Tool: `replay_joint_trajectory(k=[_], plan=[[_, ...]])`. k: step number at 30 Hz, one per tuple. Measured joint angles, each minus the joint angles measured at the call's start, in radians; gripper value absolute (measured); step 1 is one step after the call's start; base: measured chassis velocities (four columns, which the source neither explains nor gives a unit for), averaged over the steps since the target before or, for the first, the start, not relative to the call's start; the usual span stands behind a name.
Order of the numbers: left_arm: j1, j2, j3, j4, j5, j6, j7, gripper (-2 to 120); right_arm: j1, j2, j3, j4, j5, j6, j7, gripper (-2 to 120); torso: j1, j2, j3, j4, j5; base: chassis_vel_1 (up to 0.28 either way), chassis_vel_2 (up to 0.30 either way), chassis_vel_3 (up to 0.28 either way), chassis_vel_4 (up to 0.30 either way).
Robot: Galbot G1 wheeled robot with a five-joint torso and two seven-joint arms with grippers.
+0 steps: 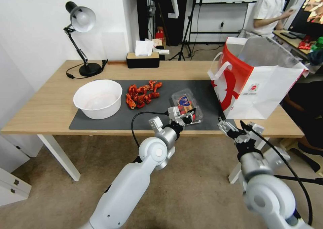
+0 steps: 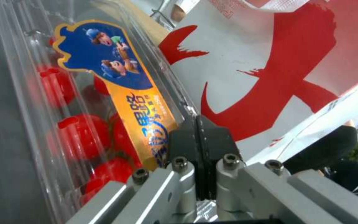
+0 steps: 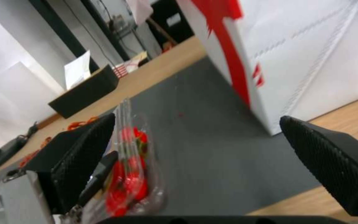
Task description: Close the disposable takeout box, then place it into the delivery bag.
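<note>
The left pincer (image 2: 198, 137) has its two black fingers pressed flat together, nothing between them, tips against the near edge of the takeout box (image 1: 187, 106). That box is a small clear ribbed plastic clamshell, lid down, glossy red cherry tomatoes (image 2: 77, 137) showing through, and it lies on the dark grey mat (image 1: 111, 119) just left of the delivery bag (image 1: 255, 84). Its lid label (image 2: 121, 90) is blue with cartoon figures, then orange with blue writing I cannot read. The left arm reaches forward over the counter (image 1: 43, 104) edge. The right pincer (image 1: 239, 126) hangs spread wide at the counter's front edge beside the bag, textured black pads (image 3: 328, 158) well apart. The bag is stiff red-and-white paper with white handles, silvery lining and a small red logo (image 1: 253, 87).
</note>
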Motion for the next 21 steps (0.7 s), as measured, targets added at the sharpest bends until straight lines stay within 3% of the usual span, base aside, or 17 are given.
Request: replay_joint_trajectory(k=[9,21], plan=[[-0.002,-0.002,-0.003,0.008,0.009,-0.001,-0.007,0,0.211,-0.034,-0.084,-0.103,0.240,-0.063,0.090,99,0.000,0.000,0.000,0.0000,0.0000,0.000,0.000,0.000,0.000],[0.009,0.001,-0.006,-0.002,0.020,-0.001,-0.015,0,0.377,-0.029,-0.137,-0.217,0.400,-0.105,0.158,99,0.000,0.000,0.000,-0.0001,0.0000,0.000,0.000,0.000,0.000]])
